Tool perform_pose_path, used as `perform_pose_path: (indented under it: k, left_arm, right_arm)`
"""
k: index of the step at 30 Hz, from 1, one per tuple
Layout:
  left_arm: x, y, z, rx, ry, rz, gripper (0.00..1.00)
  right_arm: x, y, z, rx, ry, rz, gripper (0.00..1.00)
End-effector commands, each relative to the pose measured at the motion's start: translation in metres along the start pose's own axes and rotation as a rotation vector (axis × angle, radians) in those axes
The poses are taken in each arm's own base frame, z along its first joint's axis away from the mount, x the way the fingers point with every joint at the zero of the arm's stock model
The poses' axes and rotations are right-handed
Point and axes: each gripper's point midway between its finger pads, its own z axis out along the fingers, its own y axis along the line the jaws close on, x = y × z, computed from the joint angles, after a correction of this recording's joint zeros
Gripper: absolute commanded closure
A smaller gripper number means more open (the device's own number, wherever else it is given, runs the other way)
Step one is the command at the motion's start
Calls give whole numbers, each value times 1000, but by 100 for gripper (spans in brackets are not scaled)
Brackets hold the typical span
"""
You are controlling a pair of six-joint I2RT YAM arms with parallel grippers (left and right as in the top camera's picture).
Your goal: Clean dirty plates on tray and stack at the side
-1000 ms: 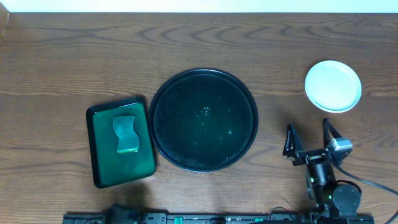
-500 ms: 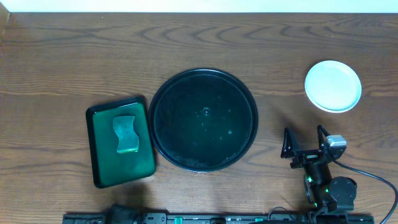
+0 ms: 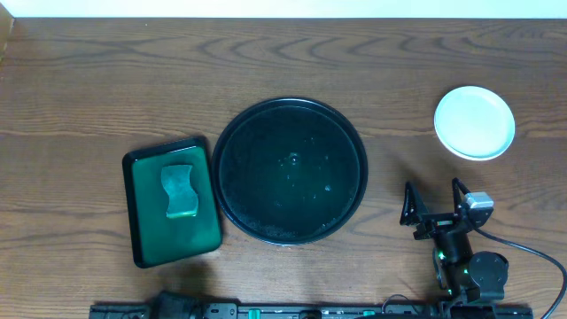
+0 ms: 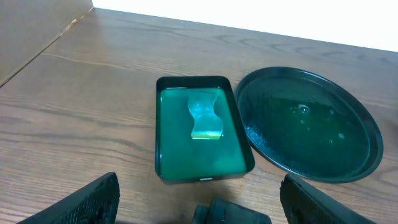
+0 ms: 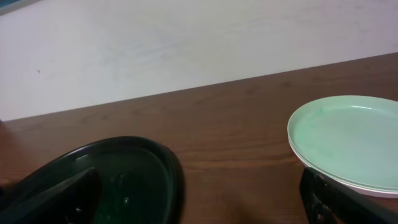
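Note:
The round black tray (image 3: 290,170) lies mid-table with no plates on it, only wet specks; it also shows in the left wrist view (image 4: 311,130) and the right wrist view (image 5: 124,180). The pale-mint plates (image 3: 474,121) sit stacked on the table at the far right, clean-looking, and show in the right wrist view (image 5: 348,137). My right gripper (image 3: 434,202) is open and empty, near the front edge, below the stack and right of the tray; its fingers frame the right wrist view (image 5: 199,193). My left gripper (image 4: 199,186) is open and empty, high in front of the green tray.
A green rectangular tray (image 3: 142,239) stands left of the black tray and holds a teal sponge (image 3: 180,190); both show in the left wrist view, the tray (image 4: 165,137) and the sponge (image 4: 204,115). A white wall runs along the table's far edge.
My right gripper dipped and turned a little between one second ago and half a second ago, then stayed still. Nothing else moved.

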Motion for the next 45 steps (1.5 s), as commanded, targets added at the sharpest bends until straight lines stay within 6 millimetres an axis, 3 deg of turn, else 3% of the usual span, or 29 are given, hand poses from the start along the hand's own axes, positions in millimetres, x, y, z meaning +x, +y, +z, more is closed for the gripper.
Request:
perform_pose_path:
  k: [1, 30, 34, 40, 45]
  left_arm:
    - [0, 0, 1, -1, 4, 19, 17]
    - [-3, 0, 1, 1, -8, 16, 17]
    - [-33, -6, -2, 23, -129, -15, 17]
    - [-105, -19, -10, 69, -418, -93, 17]
    - [-154, -32, 5, 69, -621, -146, 17]
  right_arm:
    - [0, -1, 0, 4, -1, -3, 1]
    - [1, -1, 0, 4, 0, -3, 1]
    - [0, -1, 0, 4, -1, -3, 1]
    - [1, -1, 0, 4, 0, -3, 1]
    - [0, -1, 0, 4, -1, -3, 1]
